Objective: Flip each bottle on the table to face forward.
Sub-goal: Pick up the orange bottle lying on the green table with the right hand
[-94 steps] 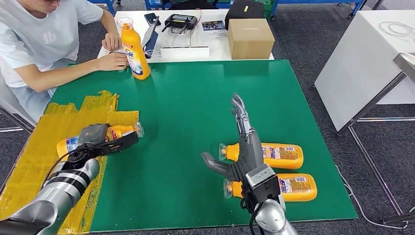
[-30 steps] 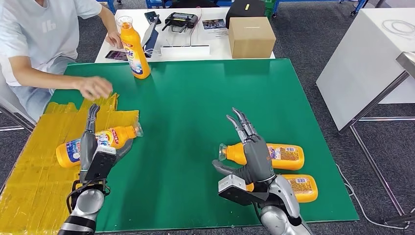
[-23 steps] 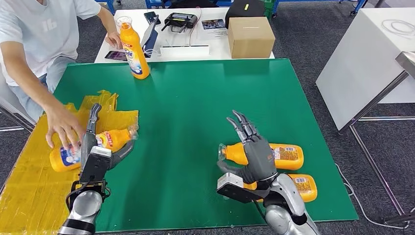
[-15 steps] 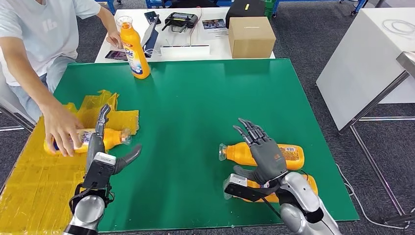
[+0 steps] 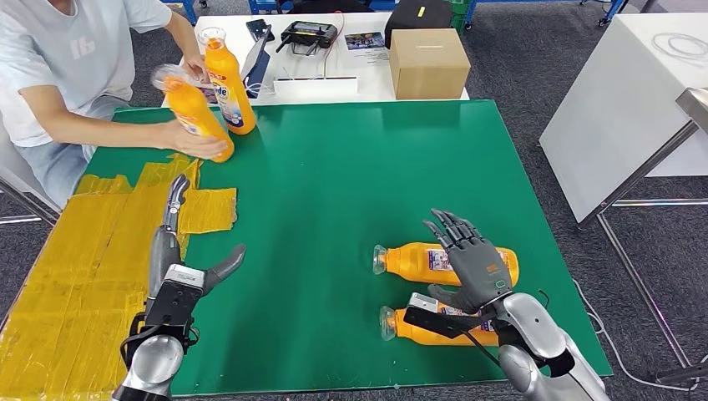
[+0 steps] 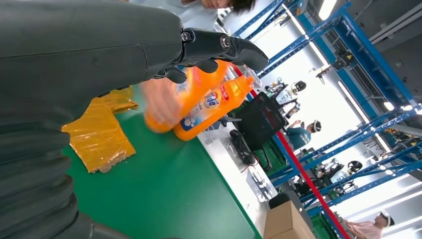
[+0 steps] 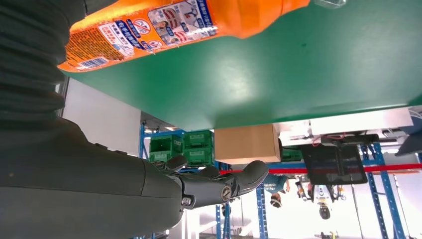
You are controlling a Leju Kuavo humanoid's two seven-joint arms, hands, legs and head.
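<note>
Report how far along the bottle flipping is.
Not done yet: one orange bottle stands upright at the far edge, and a person's hand sets a second bottle beside it. In hand: nothing; the left hand is open and empty, the right hand hovers over the far lying bottle. Left: that one and the near lying bottle.

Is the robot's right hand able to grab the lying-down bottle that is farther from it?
Probably yes. The right hand hovers open just over the farther lying bottle, with nothing between them. The nearer bottle lies beside its wrist, not in the way.
</note>
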